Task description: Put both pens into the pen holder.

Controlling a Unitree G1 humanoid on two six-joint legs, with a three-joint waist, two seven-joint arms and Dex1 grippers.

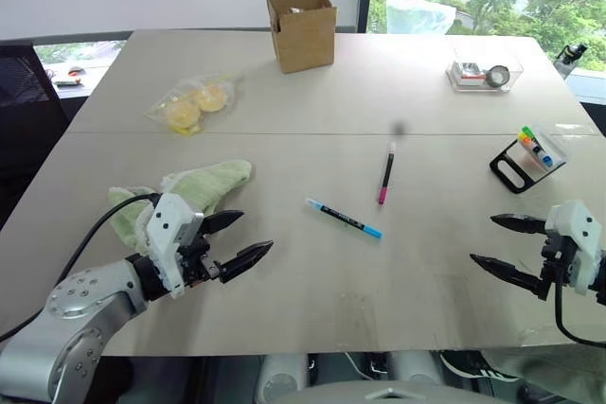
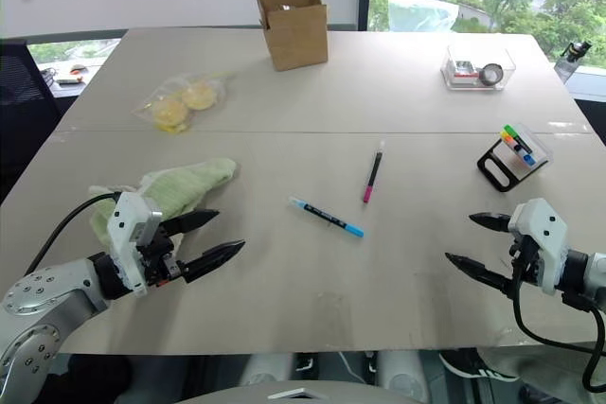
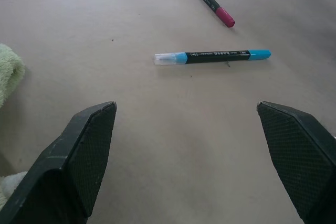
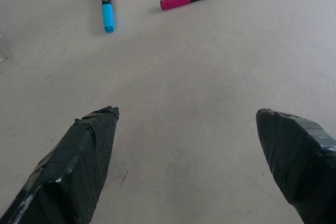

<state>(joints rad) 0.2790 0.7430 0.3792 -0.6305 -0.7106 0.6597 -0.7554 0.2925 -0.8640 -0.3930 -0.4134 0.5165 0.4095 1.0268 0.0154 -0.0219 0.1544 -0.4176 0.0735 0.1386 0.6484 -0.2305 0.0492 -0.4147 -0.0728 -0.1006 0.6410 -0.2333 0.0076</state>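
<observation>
From the left eye view, two pens are counted on the worktop (image 1: 312,290): a blue pen (image 1: 344,218) and a black-and-pink pen (image 1: 386,175). The pink one lies just beyond the blue pen, on the pen holder's side of it, apart from it. The blue pen's long axis runs slantwise across the worktop, its light-blue tip towards the right pincer (image 1: 494,242); the pink pen lies nearly straight away from the robot. One pen holder (image 1: 530,157) is seen, well right of the blue pen, with coloured markers in it. The left pincer (image 1: 248,236) is held wide open, empty, well to the left of the blue pen; the right pincer is likewise spread and empty, well to its right and near the holder. Judged from this, the blue pen sits roughly midway between the two arms, while the pink pen lies nearer the right arm.

From the right eye view, the same count is confirmed: two pens, one holder, two pincers. One cardboard box (image 2: 294,28), one clear tray (image 2: 479,68), one bag of yellow items (image 2: 180,103) and one green cloth (image 2: 180,186) are also counted.

In the left wrist view, the blue pen is met broadside ahead of the spread fingers (image 3: 79,156).

In the right wrist view, both pens lie ahead of the parted fingers (image 4: 79,161), the blue pen end-on.
</observation>
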